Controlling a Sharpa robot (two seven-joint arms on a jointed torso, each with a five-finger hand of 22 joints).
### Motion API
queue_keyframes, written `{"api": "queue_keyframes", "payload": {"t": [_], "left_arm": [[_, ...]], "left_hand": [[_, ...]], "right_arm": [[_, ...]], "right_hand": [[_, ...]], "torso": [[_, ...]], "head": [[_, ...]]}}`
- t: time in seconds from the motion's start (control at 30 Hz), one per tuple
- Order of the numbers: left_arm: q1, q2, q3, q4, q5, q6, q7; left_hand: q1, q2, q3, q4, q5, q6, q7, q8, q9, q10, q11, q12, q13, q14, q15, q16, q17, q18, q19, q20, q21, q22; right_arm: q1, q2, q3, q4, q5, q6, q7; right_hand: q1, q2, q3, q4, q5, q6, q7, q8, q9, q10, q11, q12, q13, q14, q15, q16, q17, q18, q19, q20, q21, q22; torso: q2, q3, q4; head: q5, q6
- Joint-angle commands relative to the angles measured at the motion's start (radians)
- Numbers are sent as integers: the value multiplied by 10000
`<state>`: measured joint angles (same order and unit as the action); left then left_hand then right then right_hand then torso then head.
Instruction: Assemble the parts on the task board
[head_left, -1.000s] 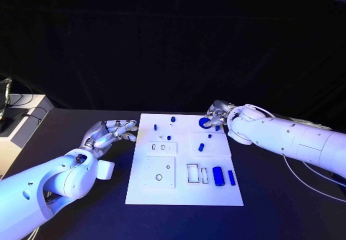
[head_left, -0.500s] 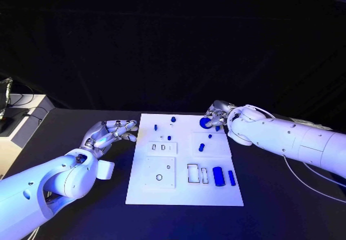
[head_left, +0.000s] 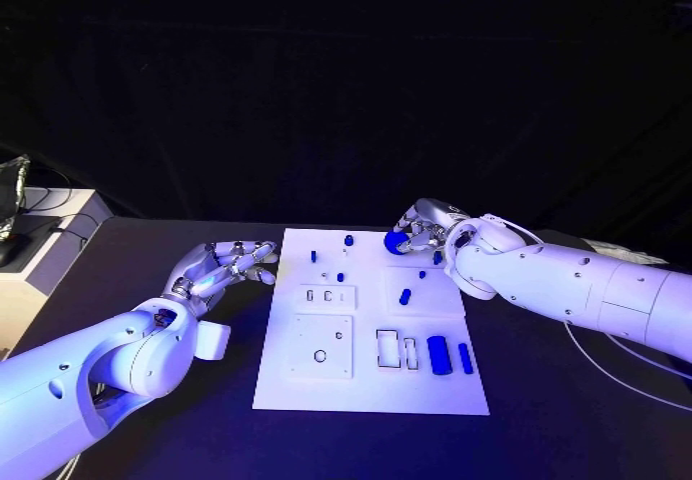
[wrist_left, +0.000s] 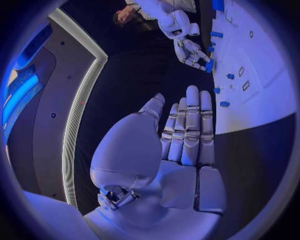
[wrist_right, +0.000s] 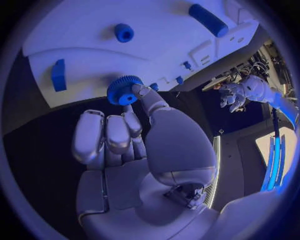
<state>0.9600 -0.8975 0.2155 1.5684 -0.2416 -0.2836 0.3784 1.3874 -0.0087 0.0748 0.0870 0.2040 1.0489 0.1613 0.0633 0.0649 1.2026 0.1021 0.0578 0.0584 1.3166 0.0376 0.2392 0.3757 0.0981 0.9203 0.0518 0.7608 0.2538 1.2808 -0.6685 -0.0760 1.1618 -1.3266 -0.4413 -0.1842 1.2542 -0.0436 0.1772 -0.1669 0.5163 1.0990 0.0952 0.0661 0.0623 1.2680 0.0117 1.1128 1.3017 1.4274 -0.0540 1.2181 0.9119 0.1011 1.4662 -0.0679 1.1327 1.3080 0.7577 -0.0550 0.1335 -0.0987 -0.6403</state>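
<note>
A: Gear (head_left: 395, 242), blue, toothed — where is it?
B: Pinched in the right hand (head_left: 421, 232), thumb against one of the fingers (wrist_right: 122, 131); the other fingers are curled beside it. It hangs over the far right corner of the white board (head_left: 372, 385).
A: Changed since a second ago?
B: Yes. The gear sat a touch further right and nearer; now it is shifted left and toward the far edge. Looks lifted, judging by the right wrist view, where it is off the board's edge.
A: Left hand (head_left: 224, 268)?
B: Same spot, above the bench (head_left: 130, 260) beside the board's left edge, fingers straight and pressed together, holding nothing.
A: Meaning?
B: Gear is picked up, not yet seated. Other blue pieces (head_left: 437, 354) remain loose on the board.
</note>
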Motion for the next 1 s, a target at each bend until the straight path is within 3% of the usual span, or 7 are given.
{"api": "queue_keyframes", "payload": {"t": [0.03, 0.3, 0.63, 0.8, 1.0], "left_arm": [[-3, 4, 8, 50, -33, 44, 31], [-3, -3, 8, 93, -33, 48, 15], [-2, 32, 8, 120, -33, 64, 5], [-2, 48, 8, 115, -33, 80, -8], [-2, 51, 9, 117, -33, 85, -19]], "left_hand": [[-23, -21, 55, 22, -44, -61, 1, -1, -9, -66, -4, 12, 10, -36, -9, 39, 3, -49, -24, -68, 66, -8], [-23, -20, 51, 21, -43, -73, 6, 0, -9, -83, 2, 11, 10, -38, -6, 35, -1, -48, -25, -64, 65, -17], [-23, -20, 51, 21, -43, -73, 6, 0, -9, -83, 2, 11, 10, -38, -6, 35, -1, -48, -25, -64, 65, -17], [-23, -20, 51, 21, -43, -73, 6, 0, -9, -83, 2, 11, 10, -38, -6, 35, -1, -48, -25, -64, 65, -17], [-19, -27, 36, 8, -44, -91, 20, -2, -9, -101, 10, 12, 10, -39, -1, 26, -13, -42, -25, -58, 66, -39]], "right_arm": [[12, 46, 3, 266, -682, -585, 239], [5, 596, -4, 455, -1496, -737, 52], [-218, 1591, -57, -207, -2228, -930, -179], [-302, 1906, -77, -535, -2388, -931, -250], [-366, 2127, -92, -829, -2459, -829, -295]], "right_hand": [[-9, 40, -31, -38, -66, 284, 228, 25, 66, 30, -14, -67, 9, 31, -70, -31, 10, -86, 671, -56, 45, 1539], [-18, 23, -41, -35, -90, 263, 235, 22, 64, 25, -8, -90, 4, 31, -67, -39, 12, -89, 669, -54, 55, 1541], [11, 15, -5, -55, -7, 250, 243, 22, 64, 7, -9, -161, -18, 36, -68, -62, 21, -86, 665, -55, 42, 1537], [20, 14, 8, -66, -6, 248, 243, 22, 64, 0, -10, -178, -24, 32, -68, -71, 17, -87, 665, -55, 44, 1538], [4, 4, 26, -75, -14, 226, 254, 18, 63, -13, -4, -210, -32, 34, -65, -82, 24, -85, 663, -53, 35, 1535]], "torso": [[0, -6, 3], [12, 2, 0], [25, 17, 25], [31, -2, 86], [39, -13, 100]], "head": [[38, 10], [155, 28], [221, 12], [191, -10], [187, -18]]}}
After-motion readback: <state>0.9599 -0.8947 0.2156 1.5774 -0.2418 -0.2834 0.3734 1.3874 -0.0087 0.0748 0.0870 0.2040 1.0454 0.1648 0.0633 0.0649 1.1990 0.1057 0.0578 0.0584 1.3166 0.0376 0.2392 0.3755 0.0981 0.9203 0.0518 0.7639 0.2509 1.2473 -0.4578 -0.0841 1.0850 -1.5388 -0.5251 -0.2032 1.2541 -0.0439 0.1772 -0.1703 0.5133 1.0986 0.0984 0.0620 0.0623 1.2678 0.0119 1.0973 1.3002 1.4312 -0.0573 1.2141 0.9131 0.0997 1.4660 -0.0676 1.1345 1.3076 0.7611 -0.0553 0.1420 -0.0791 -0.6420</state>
